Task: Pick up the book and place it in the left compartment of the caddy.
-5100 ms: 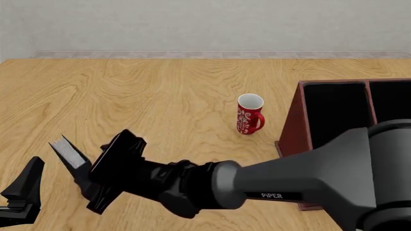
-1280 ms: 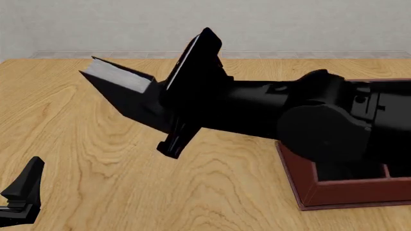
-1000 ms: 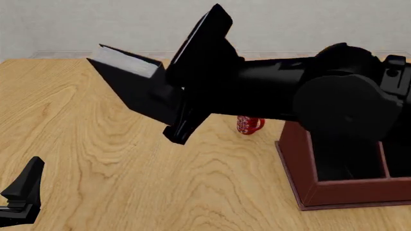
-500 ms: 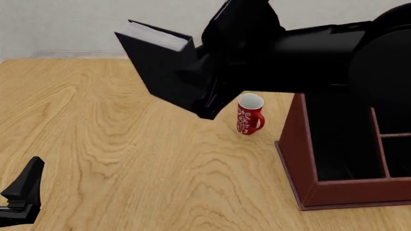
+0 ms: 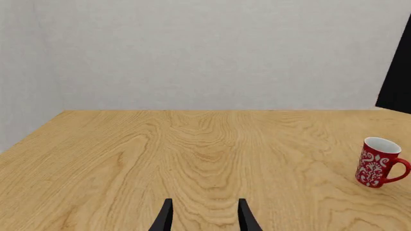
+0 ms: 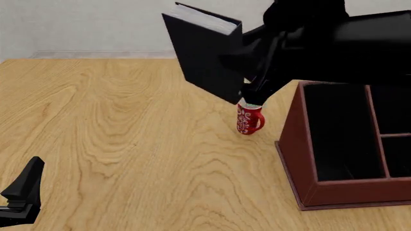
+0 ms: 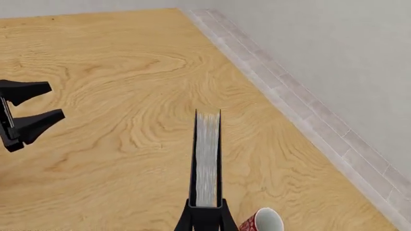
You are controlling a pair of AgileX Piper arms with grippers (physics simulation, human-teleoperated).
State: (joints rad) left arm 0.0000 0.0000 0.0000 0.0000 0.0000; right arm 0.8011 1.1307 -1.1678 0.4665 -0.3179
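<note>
- The book (image 6: 209, 53) is up in the air, tilted, w/ its grey-white page edge on top. It hangs above the table (image 6: 128, 144), over the spot by the red mug (image 6: 249, 120).
- The right gripper (image 6: 253, 72) pinches the book at its low end, near one corner. Its fingers press on both covers; most of the book sticks out past them, up and to the left in the front view.
- In the right wrist view the book (image 7: 207, 159) runs straight out from btwn the 2 fingers (image 7: 185, 219), page edge facing the camera.
- The caddy (image 6: 295, 144) sits on the table to the right of the mug, near it but not touching. The book is up and left of it, not yet over it.
- The left compartment (image 6: 337, 134) is the long black part next to the caddy's left wall. Nothing shows inside it.
- The left gripper (image 5: 204, 219) is low over the table, far from the book, fingers spread apart, holding nothing. The right wrist view shows it (image 7: 22, 118) the same way.
</note>
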